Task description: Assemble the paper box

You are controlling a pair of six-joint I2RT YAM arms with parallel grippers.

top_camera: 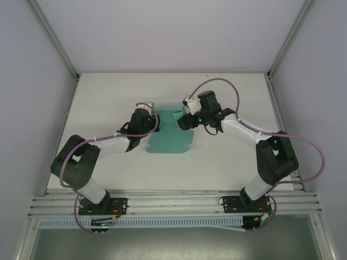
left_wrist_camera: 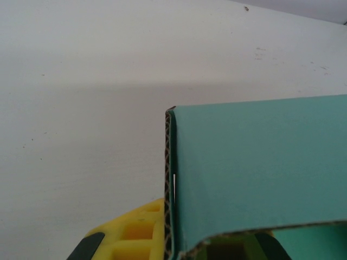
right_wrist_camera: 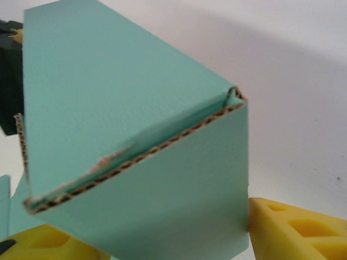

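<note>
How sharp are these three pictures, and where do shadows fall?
Top external: evenly lit and sharp, with little shadow beside the paper box. Left wrist: card edge sharp, a soft grey shadow lies over the table. Right wrist: the box is very near, slightly blurred; shadow behind it.

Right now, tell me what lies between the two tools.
The teal paper box, partly folded, spans the stretch between the left tool and the right tool, seen in the top view.

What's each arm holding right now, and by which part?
The left fingers are shut on the paper box's folded-up left edge. The right fingers straddle a raised flap; whether they grip it cannot be told.
</note>
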